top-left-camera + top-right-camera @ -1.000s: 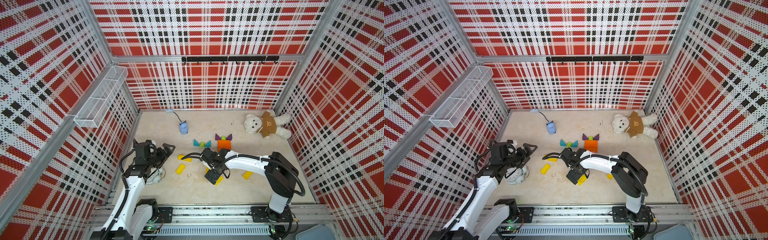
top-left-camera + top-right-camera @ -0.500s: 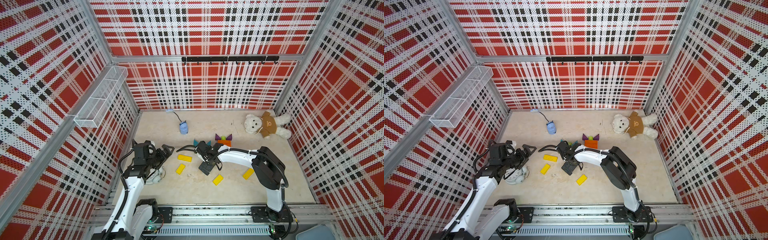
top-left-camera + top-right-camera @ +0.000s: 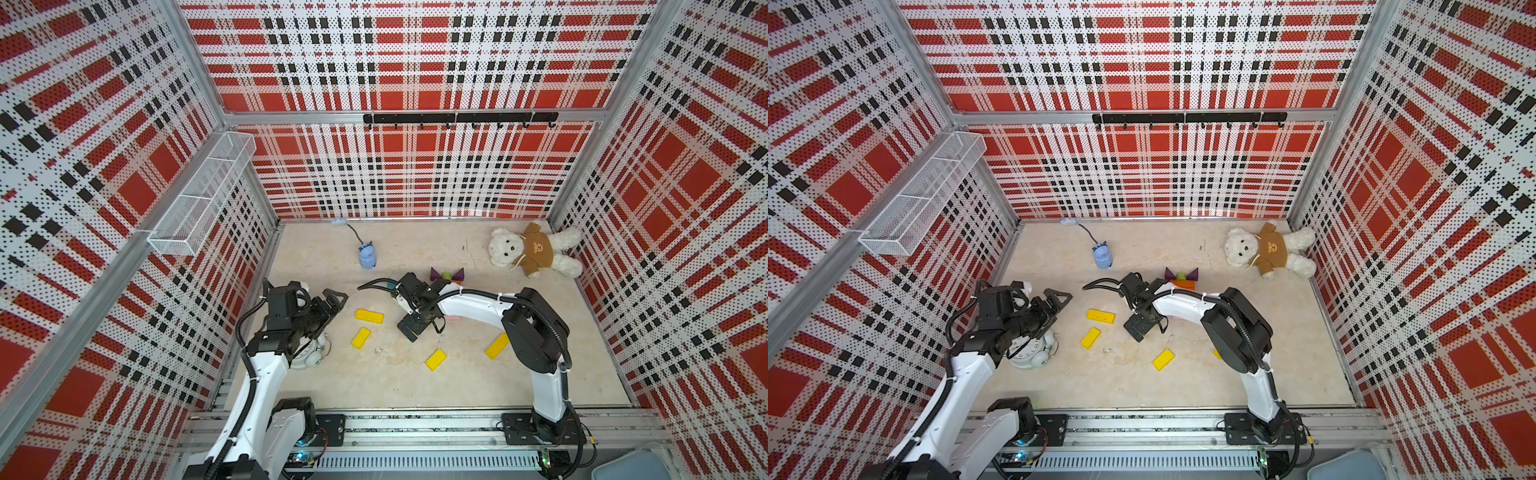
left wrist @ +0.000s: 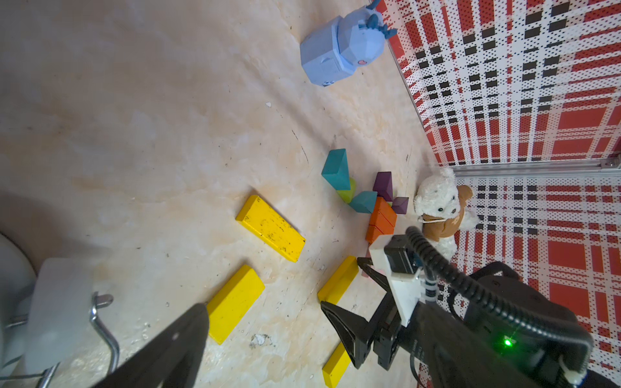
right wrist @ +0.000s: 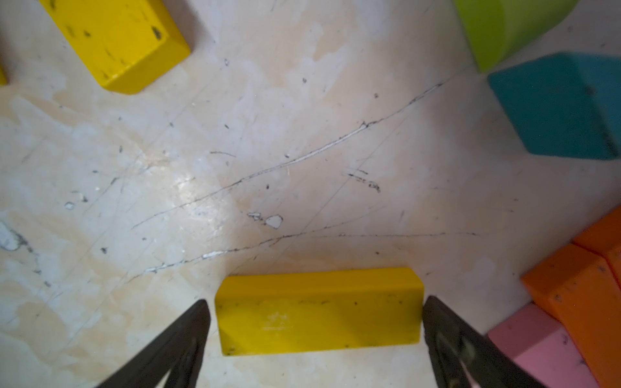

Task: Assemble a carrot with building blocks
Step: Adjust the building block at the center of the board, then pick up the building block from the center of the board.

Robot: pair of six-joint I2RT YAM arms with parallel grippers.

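My right gripper [image 5: 316,302] is open and low over the floor, its fingers straddling a yellow bar [image 5: 319,310] lengthwise, one fingertip beside each end. In both top views this gripper [image 3: 409,330] [image 3: 1138,328] hides that bar. Several other yellow bars lie flat around it [image 3: 369,316] [image 3: 361,337] [image 3: 435,359] [image 3: 497,345]. Behind it, purple triangles flank a lime stub [image 3: 446,274] above orange blocks [image 3: 1182,284]. Teal triangles [image 4: 336,168] and a pink block [image 5: 544,349] lie close by. My left gripper [image 3: 334,305] hangs open and empty at the left.
A white alarm clock [image 3: 311,353] lies under my left arm. A blue toy [image 3: 368,255] with a cord stands at the back, and a plush bear [image 3: 534,251] lies in the back right corner. A wire basket [image 3: 199,199] hangs on the left wall.
My right arm swung back and to the left, uncovering a yellow bar at the front. In the last half second it has moved a little farther back. The left arm has not moved.
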